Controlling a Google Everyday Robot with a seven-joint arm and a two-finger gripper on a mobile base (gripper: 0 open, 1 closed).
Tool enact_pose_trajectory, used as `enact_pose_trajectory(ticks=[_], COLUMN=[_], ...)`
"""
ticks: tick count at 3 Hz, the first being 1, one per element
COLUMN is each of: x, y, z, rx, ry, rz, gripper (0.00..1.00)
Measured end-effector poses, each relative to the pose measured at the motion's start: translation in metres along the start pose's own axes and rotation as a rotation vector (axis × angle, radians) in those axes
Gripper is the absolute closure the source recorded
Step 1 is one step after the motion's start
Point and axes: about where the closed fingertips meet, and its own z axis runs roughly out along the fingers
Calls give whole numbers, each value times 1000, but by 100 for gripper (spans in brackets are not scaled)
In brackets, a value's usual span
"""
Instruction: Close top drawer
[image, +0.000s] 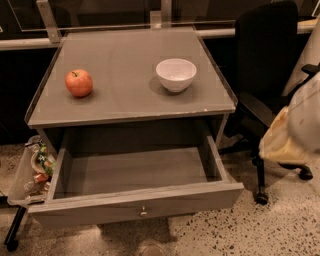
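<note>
The top drawer (135, 172) of a grey wood-grain cabinet stands pulled far out, and its grey box interior is empty. Its flat front panel (90, 211) faces me low in the camera view, with a small round metal knob (143, 212) at its centre. My arm with the gripper (287, 142) is a blurred white and beige shape at the right edge. It hangs to the right of the drawer's right side and is apart from the drawer.
On the cabinet top (125, 95) sit a red apple (79, 82) at the left and a white bowl (176, 74) at the right. A black office chair (265, 65) stands close on the right. A clear bin with litter (35, 170) stands at the lower left. The floor is speckled.
</note>
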Motion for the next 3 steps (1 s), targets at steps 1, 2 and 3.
enact_pose_trajectory(ticks=[1, 2, 3], x=[25, 42, 42], y=[38, 69, 69], z=[69, 140, 140], rx=[-91, -193, -193], ry=[37, 67, 67], rz=[47, 91, 92], gripper=[100, 100, 100])
